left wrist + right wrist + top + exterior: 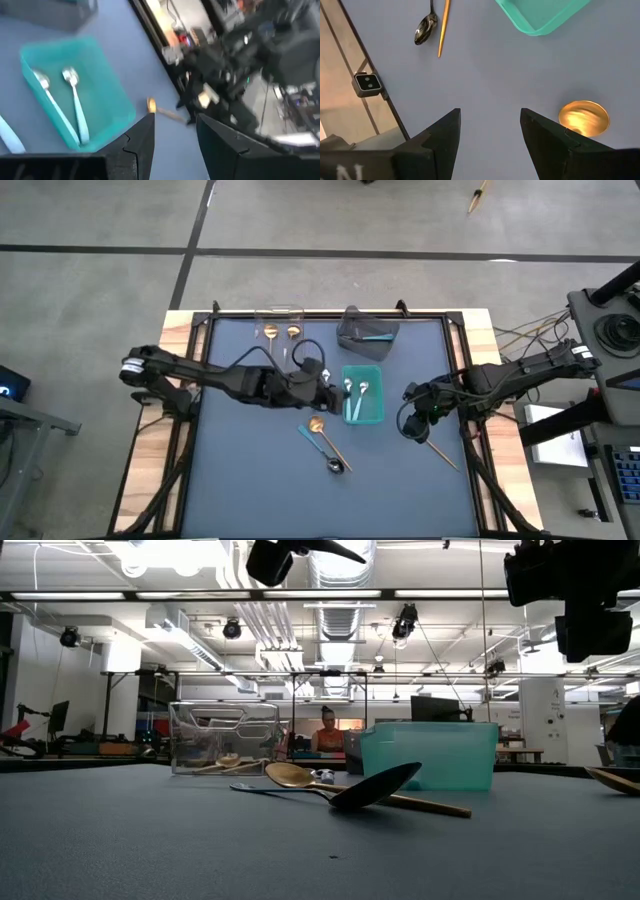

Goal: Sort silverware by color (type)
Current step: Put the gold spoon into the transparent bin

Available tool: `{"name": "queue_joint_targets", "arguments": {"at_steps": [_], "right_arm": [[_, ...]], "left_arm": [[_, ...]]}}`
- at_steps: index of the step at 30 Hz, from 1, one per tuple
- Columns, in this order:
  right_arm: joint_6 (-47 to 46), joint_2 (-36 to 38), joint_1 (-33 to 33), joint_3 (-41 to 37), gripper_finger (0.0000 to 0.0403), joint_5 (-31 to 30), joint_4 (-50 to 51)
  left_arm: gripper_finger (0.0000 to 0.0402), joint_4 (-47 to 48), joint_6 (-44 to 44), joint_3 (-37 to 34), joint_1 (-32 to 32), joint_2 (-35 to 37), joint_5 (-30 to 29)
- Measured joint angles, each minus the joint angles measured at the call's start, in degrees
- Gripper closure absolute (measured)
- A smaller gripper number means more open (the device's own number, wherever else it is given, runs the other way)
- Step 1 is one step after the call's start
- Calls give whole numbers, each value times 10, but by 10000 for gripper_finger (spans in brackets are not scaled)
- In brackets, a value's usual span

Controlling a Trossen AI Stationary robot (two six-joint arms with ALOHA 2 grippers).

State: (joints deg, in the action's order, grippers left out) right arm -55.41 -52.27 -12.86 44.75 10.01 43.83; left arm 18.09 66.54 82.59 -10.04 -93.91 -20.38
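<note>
Gold is the colour at issue. I read the table from its left edge to its right.

Left gripper (325,392): at mid-table, high above the left side of the teal bin (363,418). Its jaws stand partly apart and I see nothing between them in its wrist view. Behind it, by the far edge, the clear bin (279,311) holds two gold spoons (270,333).

Centre: the teal bin carries two light-blue-handled spoons (353,398). Toward the near edge lie a gold spoon (328,439) and a dark-bowled teal-handled spoon (320,447), side by side, both near the left gripper.

Right gripper (416,423): jaws partly open, empty, hanging over the mat right of the teal bin. The gold spoon by the right edge (444,453) lies just beside it; its bowl (583,118) shows beside one fingertip, not between the two. The handle runs diagonally toward the near right corner.

My judgement: the right arm is plainly the nearer; I would shift it sideways over the bowl end, jaws set across the handle's line.
</note>
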Motion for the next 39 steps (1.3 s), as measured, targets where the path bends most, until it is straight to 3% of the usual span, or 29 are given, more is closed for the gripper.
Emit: {"name": "queue_joint_targets", "arguments": {"at_steps": [12,20,26,33,39], "right_arm": [[7,0,0,0,207,-1,-13],[-5,-13,3,0,207,-11,-31],[-23,-33,5,0,207,-12,-37],[-41,-46,5,0,207,-11,-38],[-69,-46,5,0,207,-11,-39]], "left_arm": [[274,16,33,26,-39,-37,4],[284,204,21,112,-52,-66,5],[300,335,-85,182,-59,-101,16],[323,345,-282,201,-70,-115,59],[325,345,-379,177,-86,-118,41]]}}
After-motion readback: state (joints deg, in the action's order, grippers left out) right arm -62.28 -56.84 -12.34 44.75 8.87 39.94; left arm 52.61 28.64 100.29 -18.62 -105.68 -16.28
